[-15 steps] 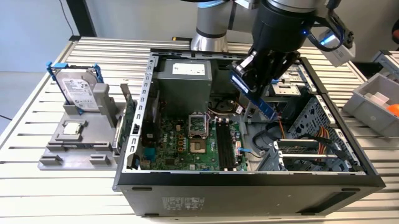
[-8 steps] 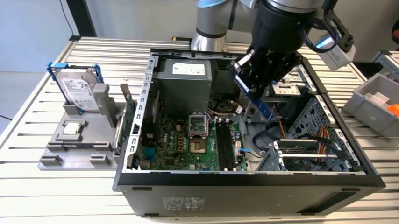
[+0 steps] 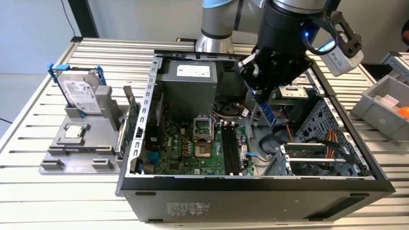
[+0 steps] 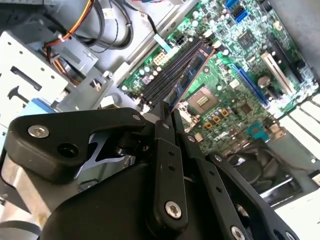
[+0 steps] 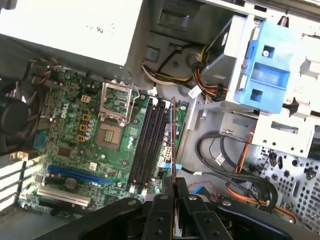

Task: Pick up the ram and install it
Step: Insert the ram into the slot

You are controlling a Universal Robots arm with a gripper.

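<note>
Ram hangs from the gripper above the open case, held near the middle of its long top edge with the stick reaching out to both sides of the fingers. Jaws are closed on the ram; both wrist views show the thin board pinched edge-on between the black fingers. In the second wrist view the ram lines up along the black memory slots, apart from them and not yet seated. In the first wrist view its edge runs just beside the slots, near the empty processor socket. Judgement: light, stiff, thin and fragile; chips and the bottom contact edge are best left untouched, so a grip on the flat faces near the top edge suits. It could twist if pressed off-line. Hard drive stands in a holder on the table, at the exterior view's left.
</note>
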